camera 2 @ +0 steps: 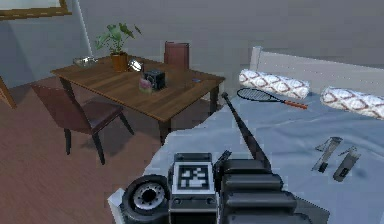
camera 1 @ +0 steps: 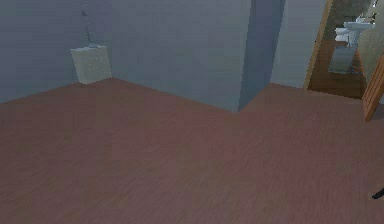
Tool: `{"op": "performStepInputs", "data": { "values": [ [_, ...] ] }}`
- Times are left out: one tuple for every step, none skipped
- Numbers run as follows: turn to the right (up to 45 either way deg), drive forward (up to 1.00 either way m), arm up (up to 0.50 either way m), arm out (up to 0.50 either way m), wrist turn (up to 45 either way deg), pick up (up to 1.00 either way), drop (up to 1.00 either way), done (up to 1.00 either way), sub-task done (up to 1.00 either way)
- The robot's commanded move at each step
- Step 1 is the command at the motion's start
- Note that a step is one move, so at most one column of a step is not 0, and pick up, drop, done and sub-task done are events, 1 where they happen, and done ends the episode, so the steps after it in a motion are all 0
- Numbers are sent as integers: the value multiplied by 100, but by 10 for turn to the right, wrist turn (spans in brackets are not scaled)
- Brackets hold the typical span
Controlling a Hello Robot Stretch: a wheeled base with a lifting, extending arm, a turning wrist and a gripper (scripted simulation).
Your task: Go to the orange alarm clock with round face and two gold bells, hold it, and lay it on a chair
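You cannot tell for sure which small thing is the orange alarm clock. A small dark blocky thing (camera 2: 152, 79) stands in the middle of the brown wooden table (camera 2: 185, 92). A green plant in an orange-brown pot (camera 2: 119, 60) stands near a far corner of the table. 1 dark brown chair (camera 2: 75, 110) is at the table's near side. 1 reddish chair (camera 2: 177, 52) is at its far side. The dark gripper (camera 2: 190, 195) is low in the arm side view, in front of the pale blue bed (camera 2: 300, 140). You cannot tell how its jaws stand or if it holds anything. On the bed lie 2 patterned white pillows (camera 2: 275, 83) and a dark racket with an orange handle (camera 2: 262, 97).
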Motion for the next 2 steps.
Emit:
{"op": "performStepInputs", "data": {
  "values": [
    [360, 0, 0, 0, 0, 0, 0, 0, 0],
    [0, 90, 0, 0, 0, 0, 0, 0, 0]
  ]
}}
